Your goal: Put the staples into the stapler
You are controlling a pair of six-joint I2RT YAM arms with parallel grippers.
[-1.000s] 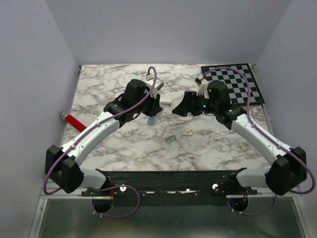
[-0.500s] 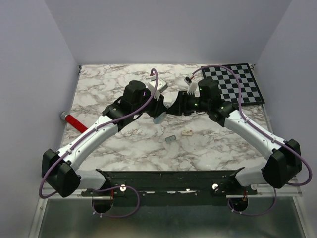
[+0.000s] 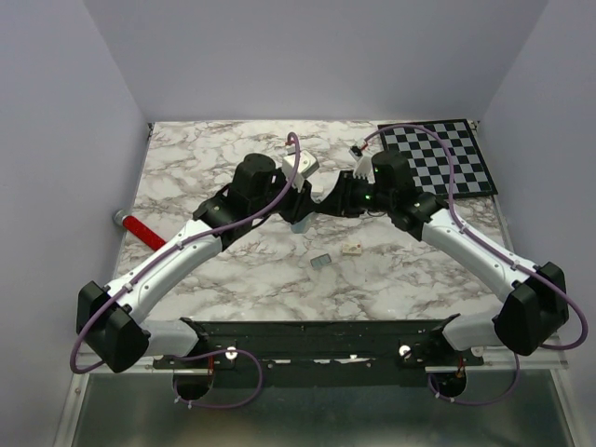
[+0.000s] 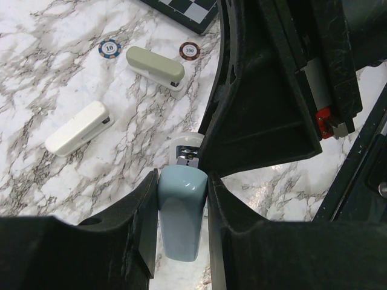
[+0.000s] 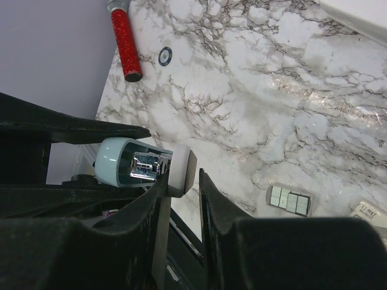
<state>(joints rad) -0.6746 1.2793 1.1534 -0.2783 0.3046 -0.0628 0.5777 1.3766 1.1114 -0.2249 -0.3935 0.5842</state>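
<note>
Now the left gripper (image 4: pixel 181 181) squeezes the blue stapler (image 4: pixel 180 226), and the right gripper (image 5: pixel 181 181) pinches its white end. The staples (image 5: pixel 289 200) lie loose on the table (image 3: pixel 233 279), not loaded yet.

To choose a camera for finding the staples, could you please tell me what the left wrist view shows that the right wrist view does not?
Only left wrist: a green stapler, a 100 chip and the checkerboard corner. Only right wrist: the staples, a red flashlight and a small box. Both: the blue stapler, gripped by the left end effector.
</note>
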